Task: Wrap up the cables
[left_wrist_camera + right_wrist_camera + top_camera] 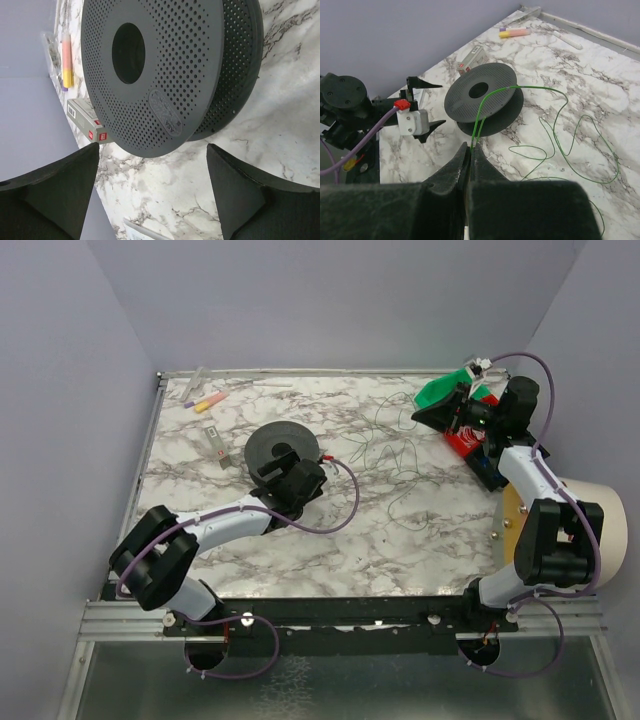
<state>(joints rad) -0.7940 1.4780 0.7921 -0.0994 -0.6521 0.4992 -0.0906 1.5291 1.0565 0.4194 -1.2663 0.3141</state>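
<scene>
A thin green cable [535, 87] lies in loose curls on the marble table [330, 540], right of a black perforated spool [283, 447]. Two strands of it rise from the closed tips of my right gripper [471, 145], which is shut on the cable and held up at the far right [425, 412]. One strand loops through the air down to the table. My left gripper [153, 147] stands open just short of the spool [165, 70], its fingers wide apart with only bare table between them. The right wrist view also shows the left gripper [431, 105] beside the spool.
A small grey box with red labels [82, 117] lies left of the spool, and a pink-and-yellow marker [66, 57] beyond it near the back wall. Red and black parts [465, 440] and a green piece [440, 390] sit at the far right. A large pale round object [605, 520] stands off the table's right edge.
</scene>
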